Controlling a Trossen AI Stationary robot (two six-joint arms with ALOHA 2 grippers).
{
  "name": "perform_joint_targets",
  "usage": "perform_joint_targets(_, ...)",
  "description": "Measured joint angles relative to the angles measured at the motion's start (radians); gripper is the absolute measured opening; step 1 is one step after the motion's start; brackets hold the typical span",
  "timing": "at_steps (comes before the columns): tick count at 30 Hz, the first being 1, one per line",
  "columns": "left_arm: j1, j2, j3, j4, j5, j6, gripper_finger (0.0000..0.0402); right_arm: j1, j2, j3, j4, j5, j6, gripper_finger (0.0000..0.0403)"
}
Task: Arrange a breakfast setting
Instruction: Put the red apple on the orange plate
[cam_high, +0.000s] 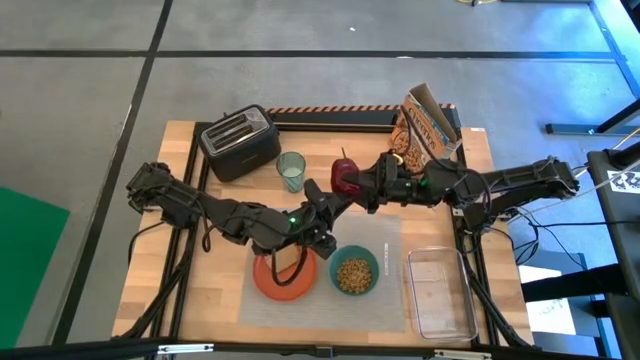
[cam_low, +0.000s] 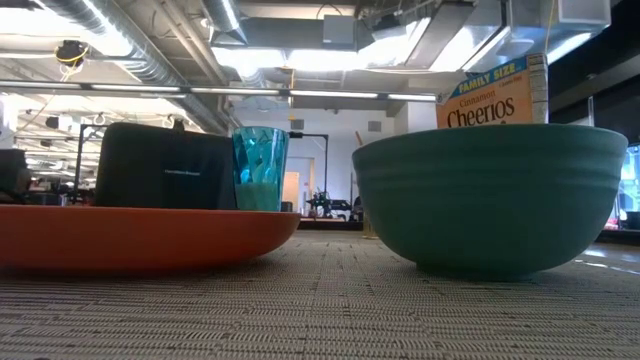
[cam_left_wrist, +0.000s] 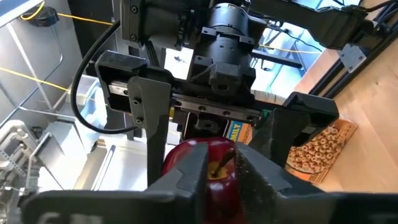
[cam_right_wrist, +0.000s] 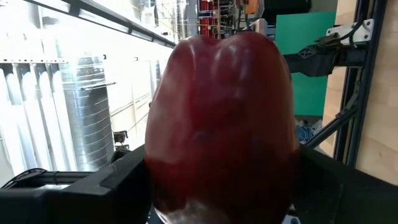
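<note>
A red apple (cam_high: 345, 178) with a short stem hangs in the air over the middle of the table, between my two grippers. My right gripper (cam_high: 368, 185) comes from the table's right and is shut on it; the apple (cam_right_wrist: 221, 124) fills the right wrist view. My left gripper (cam_high: 328, 198) reaches in from the left, its fingers nearly together at the stem end (cam_left_wrist: 219, 169). On the grey placemat (cam_high: 395, 235) stand the orange plate (cam_high: 268, 284), partly under my left arm, and the teal bowl (cam_high: 354, 272) with cereal in it. The green glass (cam_high: 291, 170) stands beyond the mat. My left gripper has the apple's stem (cam_left_wrist: 221, 167) between its two fingers (cam_left_wrist: 193, 177), with only a narrow gap left around it. It comes level from the table's left, at the apple's stem end. The apple's red top (cam_left_wrist: 180, 163) shows just behind the fingers. My right gripper pinches the apple's two opposite sides (cam_left_wrist: 177, 155) between its fingers (cam_left_wrist: 152, 124), which stand wide apart. It comes about level from the table's right. The apple is lifted clear of the table, its stem end toward my left gripper.
A black toaster (cam_high: 238, 140) stands at the far left, next to the glass. A cereal box (cam_high: 430, 125) leans at the far right. A clear plastic tub (cam_high: 440, 290) lies at the near right, beside the placemat. In the low view the plate (cam_low: 140, 240) and bowl (cam_low: 490, 195) stand close.
</note>
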Motion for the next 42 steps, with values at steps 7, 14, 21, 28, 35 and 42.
perform_joint_targets(7, 0.008, 0.0, 0.0, 0.0, 0.016, -0.004, 0.0009, 0.0, 0.0, 0.0, -0.008, -0.002, -0.001, 0.0285)
perform_joint_targets(14, 0.009, 0.0, -0.001, -0.003, 0.013, -0.008, 0.0006, 0.0, 0.0, 0.0, 0.0, 0.001, -0.224, 0.0285)
perform_joint_targets(21, 0.009, 0.0, -0.002, -0.003, -0.018, -0.113, 0.0004, -0.001, -0.001, 0.0, 0.001, 0.016, -0.369, 0.0318)
perform_joint_targets(28, 0.003, -0.001, -0.001, 0.0, -0.04, -0.168, 0.0002, 0.001, -0.001, 0.0, -0.01, 0.013, -0.33, 0.0392)
perform_joint_targets(35, -0.033, -0.034, -0.001, 0.018, -0.141, -0.336, 0.0002, -0.022, -0.07, 0.0, -0.08, 0.062, -0.444, 0.036)
perform_joint_targets(42, -0.095, -0.098, 0.0, -0.142, -0.216, -0.862, 0.0002, -0.052, -0.153, 0.0, -0.128, -0.032, -0.531, 0.0357)
